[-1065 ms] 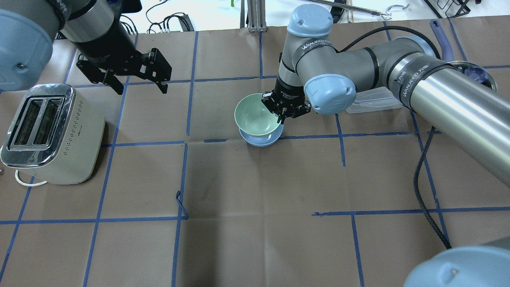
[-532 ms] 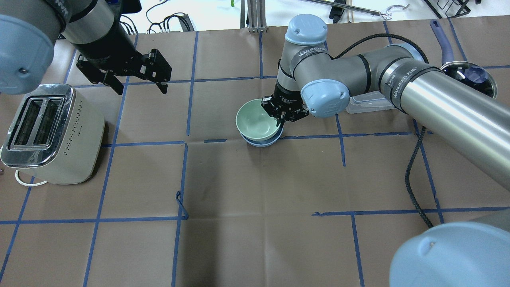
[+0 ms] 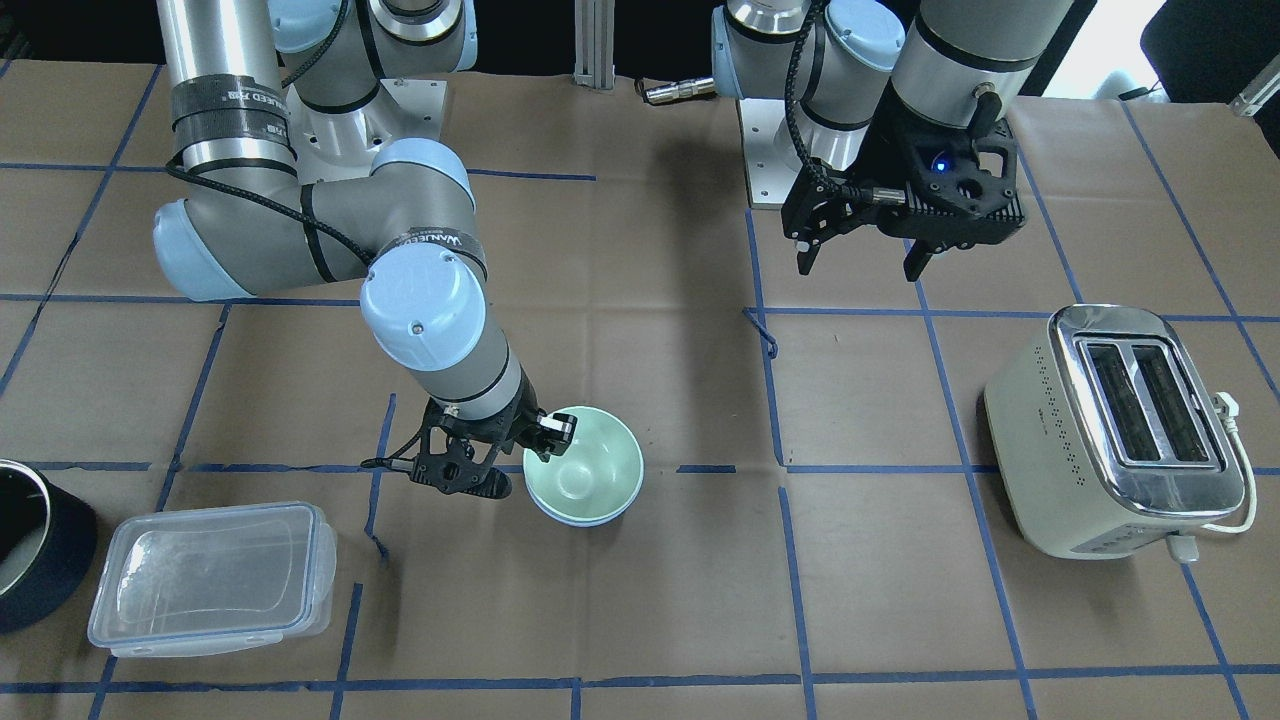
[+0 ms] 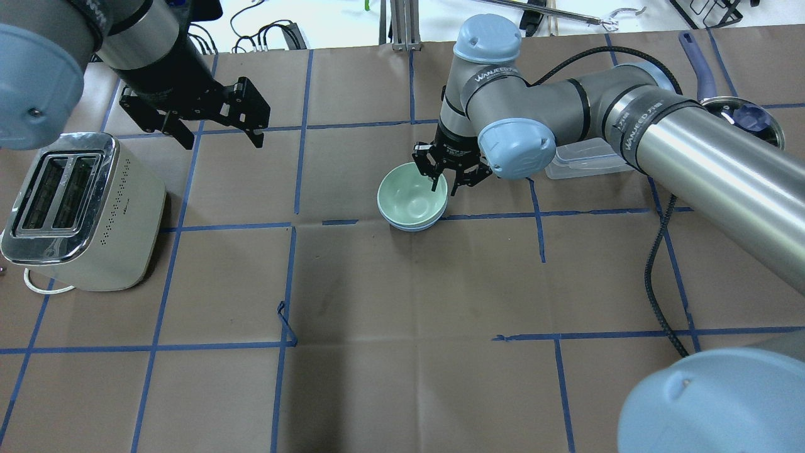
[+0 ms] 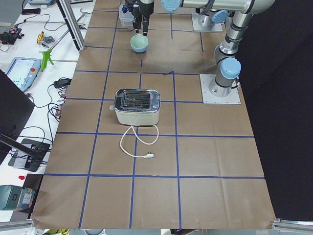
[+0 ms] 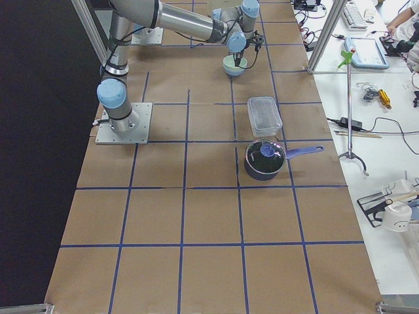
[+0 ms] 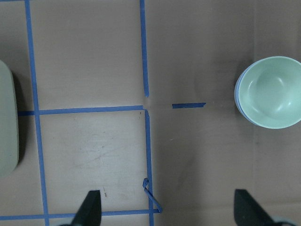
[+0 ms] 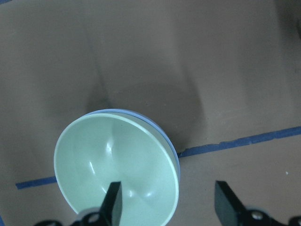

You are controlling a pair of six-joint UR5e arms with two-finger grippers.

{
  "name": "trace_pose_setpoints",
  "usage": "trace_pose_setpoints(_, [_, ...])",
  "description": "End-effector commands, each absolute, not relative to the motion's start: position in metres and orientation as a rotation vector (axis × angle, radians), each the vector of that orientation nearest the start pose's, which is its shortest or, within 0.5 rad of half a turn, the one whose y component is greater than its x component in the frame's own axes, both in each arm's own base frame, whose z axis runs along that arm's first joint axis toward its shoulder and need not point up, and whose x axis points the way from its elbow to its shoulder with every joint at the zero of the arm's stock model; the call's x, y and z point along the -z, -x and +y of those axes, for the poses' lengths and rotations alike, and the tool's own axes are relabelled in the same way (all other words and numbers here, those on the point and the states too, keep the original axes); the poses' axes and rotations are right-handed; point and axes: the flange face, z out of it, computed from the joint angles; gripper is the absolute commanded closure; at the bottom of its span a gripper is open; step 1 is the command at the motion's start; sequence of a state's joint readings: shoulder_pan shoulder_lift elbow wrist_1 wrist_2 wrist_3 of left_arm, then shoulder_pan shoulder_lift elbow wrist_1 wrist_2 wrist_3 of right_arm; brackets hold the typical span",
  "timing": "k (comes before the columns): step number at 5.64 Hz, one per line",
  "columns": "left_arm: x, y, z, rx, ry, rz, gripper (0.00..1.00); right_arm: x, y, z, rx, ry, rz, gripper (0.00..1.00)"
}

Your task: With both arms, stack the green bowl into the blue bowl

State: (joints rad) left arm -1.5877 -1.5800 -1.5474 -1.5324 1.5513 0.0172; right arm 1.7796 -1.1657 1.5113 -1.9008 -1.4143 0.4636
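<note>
Green bowl (image 3: 585, 468): front view, seated in the blue bowl (image 3: 592, 521), on the tabletop (image 3: 640, 620).
Right gripper (image 4: 443, 187): overhead, spread astride the rim, gripping nothing; best lifted straight up, dragging neither bowl.
Left gripper (image 4: 221, 143): overhead, wide open, empty, well apart.

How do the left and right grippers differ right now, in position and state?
Position: the right gripper is down at the green bowl, which sits nested in the blue bowl. The left gripper hangs off near the toaster, well apart from both bowls.
Engagement: the right gripper's fingers straddle the green bowl's rim, one inside and one outside. The left gripper's fingers have nothing between them.
Shared: both are open, gripping nothing.
</note>
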Motion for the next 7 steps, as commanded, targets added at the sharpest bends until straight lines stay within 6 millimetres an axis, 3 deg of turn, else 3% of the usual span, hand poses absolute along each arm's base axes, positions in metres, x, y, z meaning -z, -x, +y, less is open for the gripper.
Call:
trace_pose_setpoints(1, [-0.499,0.144,-0.498,0.082,-0.054,3.160,0.01,-0.408,-0.228,-0.561,-0.223,-0.291,3.006,0.00])
trace_pose_setpoints(2, [-0.499,0.144,-0.498,0.082,-0.054,3.160,0.01,-0.442,-0.188,-0.535,-0.303,-0.237,3.008,0.00])
trace_pose_setpoints(3, [-0.499,0.144,-0.499,0.085,-0.047,3.160,0.01,-0.461,-0.145,-0.522,-0.349,-0.164,3.052,0.00])
trace_pose_setpoints(4, [-0.499,0.144,-0.498,0.082,-0.047,3.160,0.01,-0.478,-0.128,-0.505,-0.370,-0.136,3.116,0.00])
trace_pose_setpoints(6, [-0.499,0.144,-0.498,0.082,-0.047,3.160,0.01,-0.488,-0.129,-0.493,-0.354,-0.159,3.122,0.00])
trace_pose_setpoints(7, [-0.499,0.144,-0.498,0.082,-0.047,3.160,0.01,-0.504,-0.133,-0.480,-0.302,-0.197,3.130,0.00])
